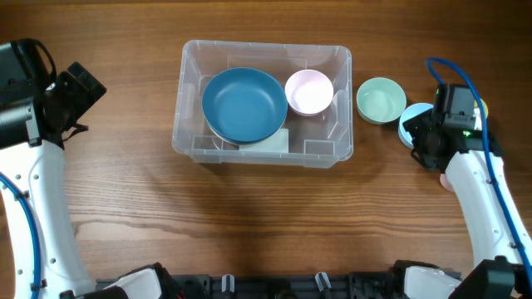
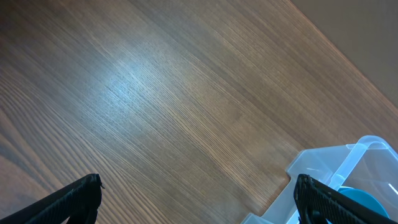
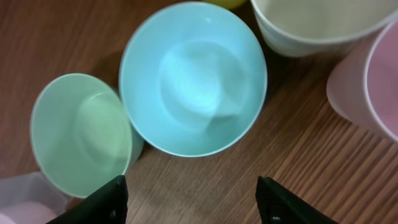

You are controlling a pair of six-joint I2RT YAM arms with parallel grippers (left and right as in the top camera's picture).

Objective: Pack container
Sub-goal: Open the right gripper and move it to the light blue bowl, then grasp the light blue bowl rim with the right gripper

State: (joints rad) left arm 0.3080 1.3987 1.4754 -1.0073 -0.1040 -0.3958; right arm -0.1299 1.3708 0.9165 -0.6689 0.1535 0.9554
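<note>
The container (image 1: 266,45), a large clear bin, stands at the table's middle. Inside it lie a dark blue bowl (image 1: 244,104) and a pink bowl (image 1: 309,91). Just right of it sits a green bowl (image 1: 381,100), with a light blue bowl (image 1: 411,120) beside that. My right gripper (image 1: 424,137) hovers over the light blue bowl's near edge. In the right wrist view it (image 3: 189,202) is open above bare wood, just short of the light blue bowl (image 3: 193,78) and green bowl (image 3: 81,134). My left gripper (image 1: 87,87) stays far left, wide open (image 2: 199,199) and empty.
The right wrist view also shows a cream bowl (image 3: 317,25) and a pale pink bowl (image 3: 373,81) beyond the light blue one. A yellow item (image 1: 480,106) peeks out behind the right arm. The container's corner (image 2: 336,162) shows in the left wrist view.
</note>
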